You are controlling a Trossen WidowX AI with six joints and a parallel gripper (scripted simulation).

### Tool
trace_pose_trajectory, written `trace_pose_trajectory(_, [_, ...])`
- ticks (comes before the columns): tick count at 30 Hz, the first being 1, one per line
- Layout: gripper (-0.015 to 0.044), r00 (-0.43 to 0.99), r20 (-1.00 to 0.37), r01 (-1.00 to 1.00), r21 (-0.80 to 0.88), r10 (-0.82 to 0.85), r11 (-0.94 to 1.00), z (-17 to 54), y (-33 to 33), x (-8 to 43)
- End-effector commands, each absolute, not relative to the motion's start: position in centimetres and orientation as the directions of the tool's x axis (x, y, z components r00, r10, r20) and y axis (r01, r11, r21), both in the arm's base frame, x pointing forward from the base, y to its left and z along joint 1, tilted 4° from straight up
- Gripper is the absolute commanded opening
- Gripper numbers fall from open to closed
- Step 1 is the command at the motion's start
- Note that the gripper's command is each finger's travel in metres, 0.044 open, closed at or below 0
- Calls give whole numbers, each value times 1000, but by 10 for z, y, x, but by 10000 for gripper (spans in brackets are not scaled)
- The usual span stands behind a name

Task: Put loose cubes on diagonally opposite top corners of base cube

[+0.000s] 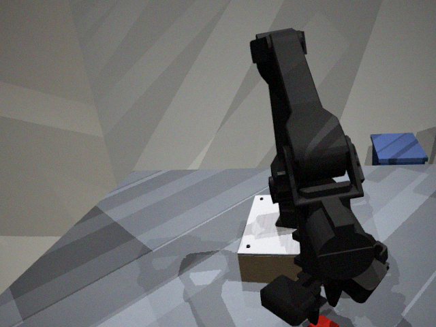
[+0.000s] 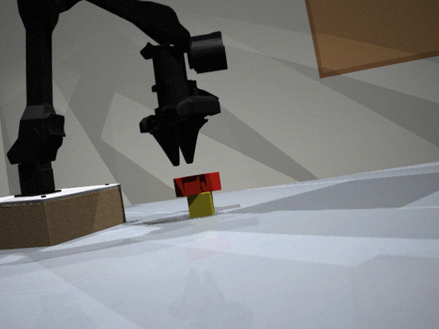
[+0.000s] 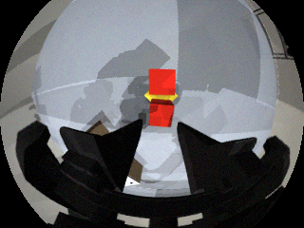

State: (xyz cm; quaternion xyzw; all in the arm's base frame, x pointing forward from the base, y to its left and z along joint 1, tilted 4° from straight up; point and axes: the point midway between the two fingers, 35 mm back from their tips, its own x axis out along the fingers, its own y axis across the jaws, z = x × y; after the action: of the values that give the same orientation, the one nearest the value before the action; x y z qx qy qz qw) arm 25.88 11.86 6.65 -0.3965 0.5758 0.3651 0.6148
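Two red cubes sit on top of the yellow base cube [image 2: 201, 205] [image 3: 150, 96]. In the wrist view the far red cube [image 3: 161, 82] and the near red cube [image 3: 161, 116] stand at opposite corners, a thin yellow strip showing between them. In the exterior view they overlap in one row and look level; the exact gap cannot be told. The top view shows only a bit of red [image 1: 323, 321] at the bottom edge. My gripper [image 1: 323, 313] [image 2: 182, 164] [image 3: 160, 124] is partly open and empty, above the cubes and touching neither.
The arm stands on a wooden box with a white top [image 1: 262, 228] [image 2: 85, 208], behind the cubes in the top view and left of them in the exterior view. A blue box [image 1: 399, 148] is at the far right. An orange-brown panel [image 2: 375, 31] shows at the upper right.
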Motion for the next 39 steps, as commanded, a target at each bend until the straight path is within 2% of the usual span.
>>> trace_pose_trajectory(1, [205,82,-997,-903,-75,-2,423,75,120,260])
trace_pose_trajectory(31, [205,82,-997,-903,-75,-2,423,97,120,258])
trace_pose_trajectory(36, [336,74,-997,-905,-69,-5,419,95,121,257])
trace_pose_trajectory(39, [400,72,-997,-905,-66,-2,419,95,151,248])
